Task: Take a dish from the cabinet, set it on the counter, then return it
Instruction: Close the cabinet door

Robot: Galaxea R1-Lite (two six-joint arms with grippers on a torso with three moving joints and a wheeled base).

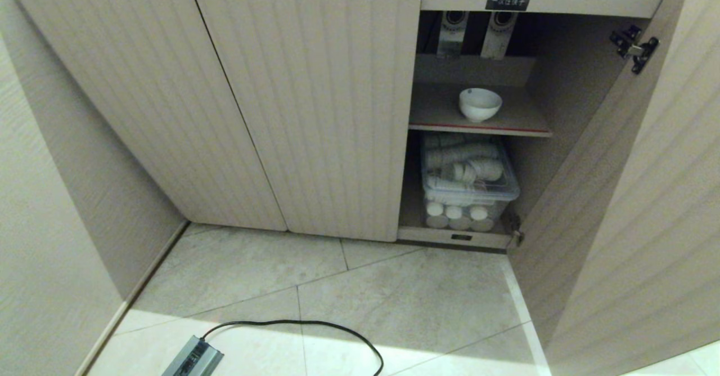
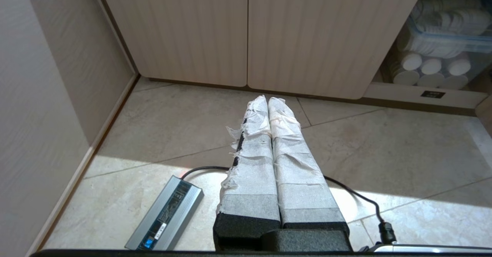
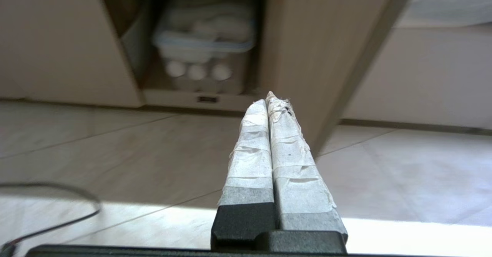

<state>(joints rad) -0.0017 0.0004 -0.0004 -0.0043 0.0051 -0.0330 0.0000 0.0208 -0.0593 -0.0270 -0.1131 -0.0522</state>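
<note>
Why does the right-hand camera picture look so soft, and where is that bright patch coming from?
Right wrist view: the clear box and cabinet are blurred, while the right gripper stays sharp. Head view: a sunlit band washes out the floor; the bowl sits in shade.

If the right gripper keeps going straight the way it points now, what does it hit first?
Most likely the open cabinet door: the shut right gripper points about at its near edge, just beside the clear box of cups. Depth is unclear, so it might slip past into the opening.
</note>
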